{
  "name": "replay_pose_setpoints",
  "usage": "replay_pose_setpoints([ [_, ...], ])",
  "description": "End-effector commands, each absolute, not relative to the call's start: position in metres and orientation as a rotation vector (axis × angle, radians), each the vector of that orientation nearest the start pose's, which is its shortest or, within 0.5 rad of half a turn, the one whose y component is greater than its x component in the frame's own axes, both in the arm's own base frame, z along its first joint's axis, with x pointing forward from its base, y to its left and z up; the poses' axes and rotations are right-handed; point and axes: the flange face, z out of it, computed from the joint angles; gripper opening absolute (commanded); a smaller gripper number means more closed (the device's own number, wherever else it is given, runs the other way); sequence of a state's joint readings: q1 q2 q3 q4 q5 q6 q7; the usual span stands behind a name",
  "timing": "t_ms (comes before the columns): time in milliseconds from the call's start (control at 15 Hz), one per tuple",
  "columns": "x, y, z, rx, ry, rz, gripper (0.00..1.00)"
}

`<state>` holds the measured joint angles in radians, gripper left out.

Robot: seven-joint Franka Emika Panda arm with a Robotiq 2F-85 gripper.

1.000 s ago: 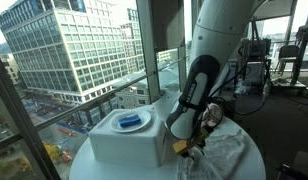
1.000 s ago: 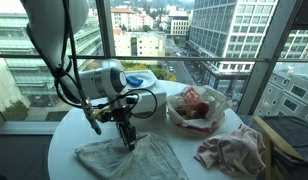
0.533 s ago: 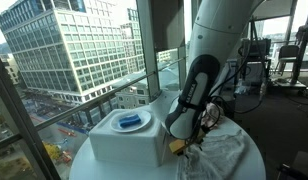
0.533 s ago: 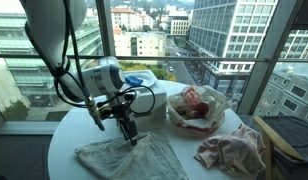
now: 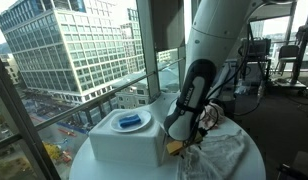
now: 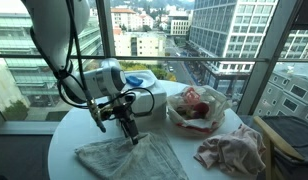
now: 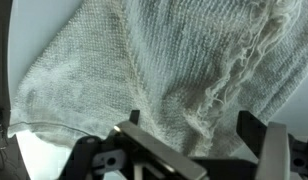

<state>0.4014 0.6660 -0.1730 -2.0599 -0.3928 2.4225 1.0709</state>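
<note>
My gripper (image 6: 128, 133) hangs just above a grey-white knitted cloth (image 6: 124, 158) spread flat on the round white table (image 6: 64, 140). In the wrist view the cloth (image 7: 144, 60) fills the frame, with a frayed ridge (image 7: 229, 80) between my open fingers (image 7: 194, 135). The fingers are apart and hold nothing. In an exterior view the gripper (image 5: 190, 145) is partly hidden behind the arm, over the cloth (image 5: 219, 155).
A white box with a white plate holding a blue sponge on top (image 5: 129, 125) stands beside the arm; it also shows in an exterior view (image 6: 139, 82). A clear bag with reddish contents (image 6: 197, 107) and a crumpled pinkish cloth (image 6: 229, 150) lie on the table. Windows surround it.
The gripper has risen slightly off the cloth and shifted a little; the cloth stays flat on the table.
</note>
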Motion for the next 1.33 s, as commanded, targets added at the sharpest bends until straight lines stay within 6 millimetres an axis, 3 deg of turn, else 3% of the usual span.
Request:
replay_pose_setpoints([
  [0,0.538,0.113,0.077,-3.492,0.904,0.059,1.00],
  [267,0.533,0.112,0.075,-3.500,0.924,0.071,1.00],
  [333,0.532,0.113,0.078,-3.503,0.923,0.057,0.94],
  [467,0.531,0.118,0.082,-3.504,0.918,0.049,0.69],
  [600,0.530,0.123,0.085,-3.514,0.905,0.040,0.52],
  [933,0.525,0.134,0.087,-3.550,0.867,0.023,0.13],
  [1067,0.524,0.136,0.090,-3.557,0.857,0.013,0.04],
  [1267,0.525,0.135,0.098,-3.569,0.864,-0.038,0.00],
])
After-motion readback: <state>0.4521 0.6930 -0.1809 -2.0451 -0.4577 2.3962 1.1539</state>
